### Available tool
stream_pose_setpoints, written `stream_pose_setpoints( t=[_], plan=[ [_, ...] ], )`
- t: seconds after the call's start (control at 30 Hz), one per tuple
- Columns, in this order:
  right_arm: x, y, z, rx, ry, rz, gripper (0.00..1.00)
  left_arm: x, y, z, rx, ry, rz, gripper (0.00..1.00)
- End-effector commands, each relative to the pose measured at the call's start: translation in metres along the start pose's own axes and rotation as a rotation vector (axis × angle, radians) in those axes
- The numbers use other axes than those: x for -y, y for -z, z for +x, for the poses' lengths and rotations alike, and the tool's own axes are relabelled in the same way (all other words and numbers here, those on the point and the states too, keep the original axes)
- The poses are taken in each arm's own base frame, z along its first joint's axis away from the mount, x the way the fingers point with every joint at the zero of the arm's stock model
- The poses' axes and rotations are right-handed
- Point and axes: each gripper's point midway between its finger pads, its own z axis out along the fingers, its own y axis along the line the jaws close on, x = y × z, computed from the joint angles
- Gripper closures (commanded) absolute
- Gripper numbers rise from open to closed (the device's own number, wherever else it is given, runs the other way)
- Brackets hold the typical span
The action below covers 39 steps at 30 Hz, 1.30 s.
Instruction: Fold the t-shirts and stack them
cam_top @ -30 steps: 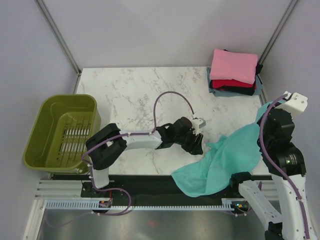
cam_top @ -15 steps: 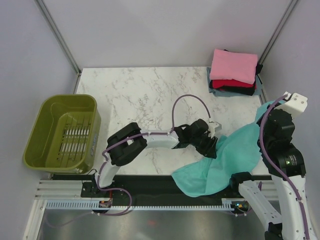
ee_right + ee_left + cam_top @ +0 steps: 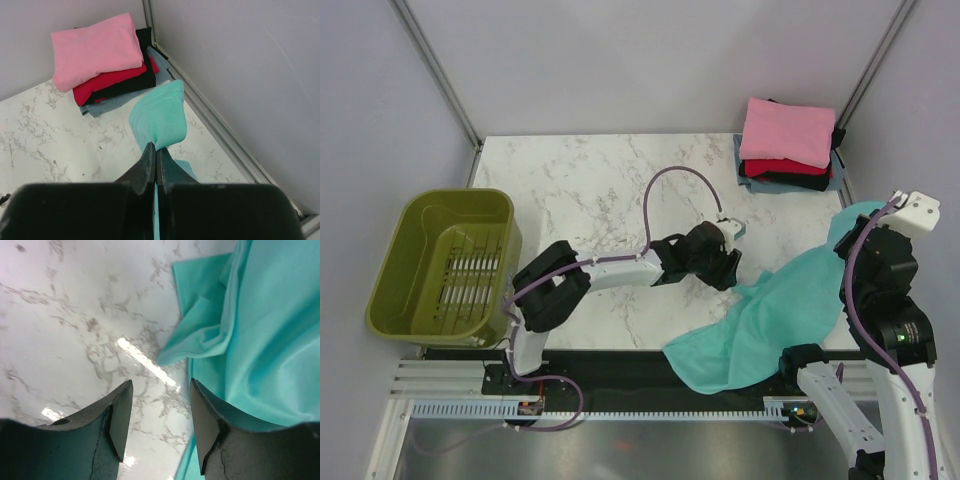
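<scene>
At the far left the green basket [image 3: 395,255] sits on the tabletop [image 3: 580,190], well apart from anything I am working on. My left end effector [image 3: 161,385] hangs low over bare marble near the middle with its jaws standing apart and nothing between them. The crumpled edge of the teal tee [image 3: 260,330] lies just beside its right finger.

The tee [image 3: 770,315] sprawls unfolded across the right side of the tabletop, and its near part droops over the front edge. Its far corner is lifted and pinched in my right end effector [image 3: 156,150], whose jaws are pressed together on a small bunch of cloth. Behind that, in the back right corner, the folded stack [image 3: 788,145] has pink on top, with red, black and grey-blue under it.

My worries, I judge:
- If my left jaws close where they are, they may catch only marble, or several layers of that rumpled fold instead of one clean edge, so the tee would not spread flat
- My right pinch holds little cloth, so a hard pull from the left could tug it free
- With so much fabric over the front edge, a lost grip could let the tee slide off
- Swinging the lifted corner back could brush the stack askew

I can read no brand, label or writing anywhere
</scene>
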Motion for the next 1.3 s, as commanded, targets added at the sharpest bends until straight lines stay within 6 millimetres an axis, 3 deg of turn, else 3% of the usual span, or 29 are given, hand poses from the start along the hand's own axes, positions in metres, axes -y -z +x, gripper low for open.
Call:
stream_pose_setpoints(
  t=[0.0, 0.13, 0.33, 0.73, 0.83, 0.87, 0.93, 0.97, 1.0, 1.03, 1.1, 1.13, 1.17, 1.2, 1.23, 1.27],
  plan=[
    [-0.004, 0.004, -0.007, 0.017, -0.017, -0.032, 1.0, -0.005, 0.004, -0.027, 0.091, -0.137, 0.019, 0.42],
    [-0.005, 0.004, -0.007, 0.012, -0.01, -0.034, 1.0, 0.003, -0.019, -0.007, 0.042, -0.185, 0.113, 0.42],
    [-0.002, 0.004, -0.007, 0.013, 0.007, -0.023, 1.0, 0.021, -0.031, 0.008, 0.012, -0.187, 0.249, 0.42],
    [-0.004, -0.001, -0.002, -0.003, 0.025, -0.021, 1.0, 0.019, -0.056, 0.013, 0.018, -0.193, 0.26, 0.44],
    [-0.004, -0.001, -0.001, -0.005, 0.027, -0.018, 1.0, 0.019, -0.058, 0.011, 0.028, -0.189, 0.264, 0.51],
    [-0.005, -0.002, 0.0, -0.007, 0.028, -0.021, 1.0, 0.019, -0.059, 0.011, 0.03, -0.188, 0.266, 0.72],
    [-0.005, -0.004, 0.003, -0.013, 0.032, -0.018, 1.0, 0.023, -0.056, 0.005, 0.047, -0.186, 0.273, 0.98],
    [-0.005, -0.004, 0.003, -0.01, 0.03, -0.017, 1.0, 0.022, -0.053, 0.002, 0.054, -0.177, 0.268, 0.98],
    [-0.005, -0.004, 0.004, -0.01, 0.03, -0.017, 1.0, 0.018, -0.049, 0.0, 0.05, -0.171, 0.243, 0.98],
    [-0.006, -0.004, 0.004, -0.011, 0.027, -0.02, 1.0, 0.021, -0.034, -0.019, 0.086, -0.171, 0.231, 0.98],
    [-0.012, -0.002, 0.001, -0.009, 0.015, -0.057, 1.0, 0.002, -0.01, -0.041, 0.123, -0.15, 0.149, 0.98],
    [-0.015, 0.0, -0.003, 0.0, 0.002, -0.078, 1.0, -0.002, 0.02, -0.058, 0.15, -0.151, 0.114, 0.98],
    [-0.019, 0.004, -0.012, 0.017, -0.029, -0.105, 1.0, -0.023, 0.043, -0.078, 0.195, -0.137, 0.027, 0.98],
    [-0.026, 0.008, -0.016, 0.03, -0.049, -0.151, 1.0, -0.03, 0.064, -0.092, 0.231, -0.141, -0.012, 0.98],
    [-0.029, 0.016, -0.025, 0.063, -0.077, -0.189, 1.0, -0.042, 0.086, -0.089, 0.193, -0.156, -0.07, 0.98],
    [-0.032, 0.022, -0.042, 0.116, -0.116, -0.226, 1.0, -0.045, 0.137, -0.124, 0.297, -0.167, -0.134, 0.98]
  ],
)
